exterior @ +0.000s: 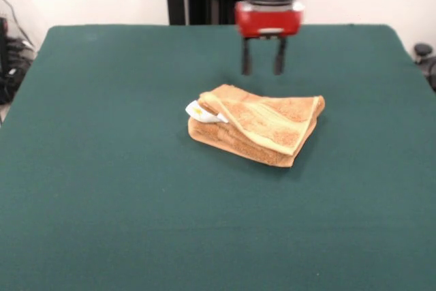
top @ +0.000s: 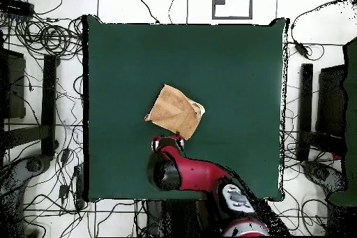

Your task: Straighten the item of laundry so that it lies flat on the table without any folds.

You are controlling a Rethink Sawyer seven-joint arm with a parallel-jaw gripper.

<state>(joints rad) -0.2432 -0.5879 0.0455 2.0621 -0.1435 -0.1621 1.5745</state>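
The item of laundry [exterior: 262,125] is an orange-tan towel, folded into a thick bundle near the middle of the table [exterior: 102,168]. Its small white tag [exterior: 199,112] sticks out at the left end in the front view. From overhead the towel [top: 173,111] looks like a creased, roughly diamond-shaped pile. My gripper [exterior: 262,66] hangs above the table just behind the towel's far edge, open, with nothing between its two dark fingers. In the overhead view the gripper [top: 168,140] sits at the towel's near corner, mostly hidden under the red arm.
The dark green table [top: 237,61] spreads wide on every side of the towel. Cables, stands and dark equipment [top: 49,75] crowd the floor beyond its left and right edges. The red arm [top: 202,176] reaches in over the bottom edge.
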